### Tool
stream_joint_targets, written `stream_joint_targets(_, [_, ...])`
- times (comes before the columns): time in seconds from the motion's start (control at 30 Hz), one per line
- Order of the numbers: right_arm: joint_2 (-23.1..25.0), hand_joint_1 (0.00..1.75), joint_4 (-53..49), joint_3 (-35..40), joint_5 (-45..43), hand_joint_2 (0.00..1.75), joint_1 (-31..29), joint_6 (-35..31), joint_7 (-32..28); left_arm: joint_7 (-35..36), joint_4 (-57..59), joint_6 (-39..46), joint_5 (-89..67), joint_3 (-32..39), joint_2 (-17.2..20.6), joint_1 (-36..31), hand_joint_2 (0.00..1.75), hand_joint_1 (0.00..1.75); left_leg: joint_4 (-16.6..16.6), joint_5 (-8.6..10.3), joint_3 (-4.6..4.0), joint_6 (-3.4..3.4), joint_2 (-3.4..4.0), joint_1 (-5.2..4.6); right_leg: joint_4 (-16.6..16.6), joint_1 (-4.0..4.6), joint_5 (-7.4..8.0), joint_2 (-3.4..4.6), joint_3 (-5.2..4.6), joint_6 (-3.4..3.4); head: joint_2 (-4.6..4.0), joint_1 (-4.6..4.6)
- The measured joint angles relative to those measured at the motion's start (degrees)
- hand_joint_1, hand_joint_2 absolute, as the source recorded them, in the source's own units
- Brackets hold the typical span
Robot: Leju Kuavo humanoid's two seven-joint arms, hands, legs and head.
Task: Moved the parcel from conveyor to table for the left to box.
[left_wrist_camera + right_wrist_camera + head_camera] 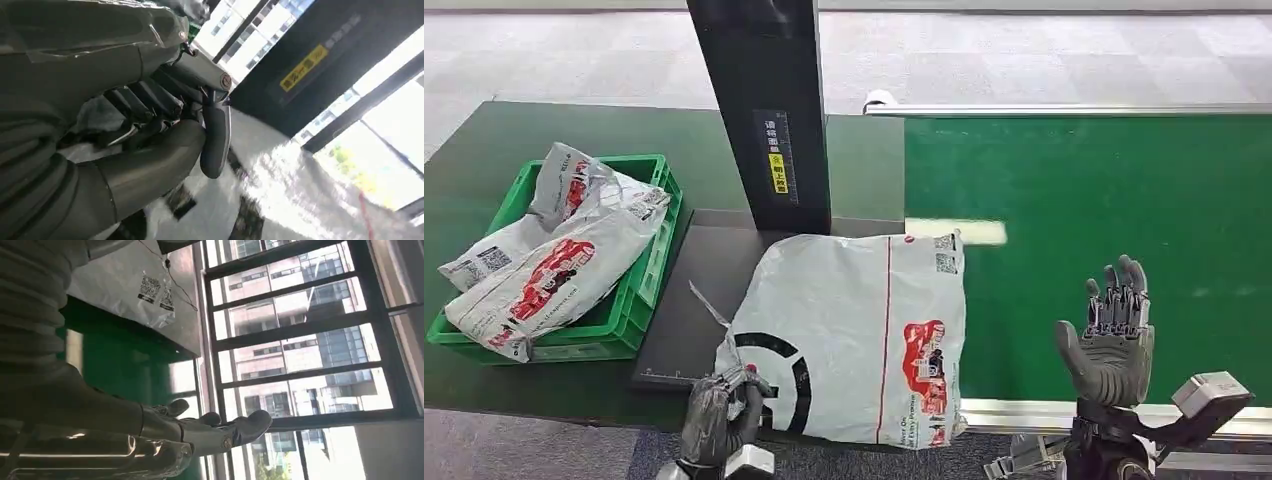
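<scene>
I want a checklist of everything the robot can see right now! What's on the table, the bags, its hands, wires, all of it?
Surface: dark table on the left, green conveyor belt on the right.
Job's things: white parcel lies flat on a dark mat, one edge reaching over the belt's rim; green crate already holds two similar bags.
Clutter: nothing seen.
Hands: left hand grips the parcel's near corner; right hand is raised over the belt, fingers apart, holding nothing.
Cables: thin dark wire near the parcel's QR codes in the right wrist view.
Surroundings: black upright post with a yellow label behind the parcel; pale tiled floor beyond; large windows in the right wrist view.
</scene>
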Motion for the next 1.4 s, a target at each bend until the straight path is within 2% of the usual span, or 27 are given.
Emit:
stream_joint_targets(0.23, [0.3, 0.0, 0.0, 0.0, 0.3, 1.75, 0.2, 0.0, 0.0, -0.6, -10.2, -0.9, 1.0, 0.7, 0.7, 0.0, 1.75, 1.75, 0.0, 0.0, 0.0, 0.0, 0.0, 0.0, 0.0, 0.0, 0.0, 0.0, 0.01, 0.0, 0.0, 0.0])
stream_joint_targets(0.93, [0.5, 0.0, 0.1, 0.1, 0.3, 1.75, 0.2, 0.1, 0.0, -1.7, -18.1, -2.1, 1.3, 1.9, 1.8, -0.9, 1.75, 1.75, 0.0, 0.0, 0.01, 0.0, 0.02, 0.0, 0.0, 0.0, 0.0, 0.0, 0.0, 0.0, 0.0, 0.0])
stream_joint_targets(0.97, [0.5, 0.0, 0.1, 0.1, 0.3, 1.75, 0.2, 0.2, 0.0, -1.5, -18.6, -2.1, 1.4, 2.2, 1.9, -0.9, 1.75, 0.0, 0.0, 0.0, 0.01, 0.0, 0.01, 0.0, 0.0, 0.0, 0.0, 0.0, 0.01, 0.0, 0.0, 0.0])
stream_joint_targets(1.03, [0.5, 0.0, 0.2, 0.2, 0.3, 1.75, 0.2, 0.2, 0.0, -1.1, -19.2, -2.6, 1.5, 2.6, 2.1, -0.8, 1.75, 0.0, 0.0, 0.0, 0.0, 0.0, 0.01, 0.0, 0.0, 0.0, 0.0, 0.0, 0.01, 0.0, 0.0, 0.0])
stream_joint_targets(1.13, [0.4, 0.0, 0.6, 0.3, 0.3, 1.75, 0.2, 0.2, 0.0, 4.1, -19.6, -13.1, -1.2, 2.6, 3.3, 0.0, 1.75, 0.0, 0.0, 0.0, -0.01, 0.0, 0.01, 0.0, 0.0, 0.0, 0.0, 0.0, 0.01, 0.0, 0.0, 0.0])
stream_joint_targets(1.2, [0.4, 0.0, 0.9, 0.3, 0.3, 1.75, 0.2, 0.4, -0.1, 3.9, -19.7, -17.2, -1.8, 2.6, 4.0, 1.4, 1.75, 0.0, 0.0, 0.0, -0.02, 0.0, 0.07, 0.0, 0.0, 0.0, 0.0, 0.02, -0.04, 0.0, 0.0, 0.02])
stream_joint_targets(1.4, [0.1, 0.0, 1.5, 0.1, 0.3, 1.75, 0.3, 0.7, -0.3, 3.9, -19.9, -19.6, -4.5, 3.3, 5.0, 2.8, 1.75, 0.0, 0.0, 0.0, -0.02, 0.0, 0.03, 0.0, 0.0, 0.0, -0.01, 0.0, -0.03, 0.0, 0.0, 0.0])
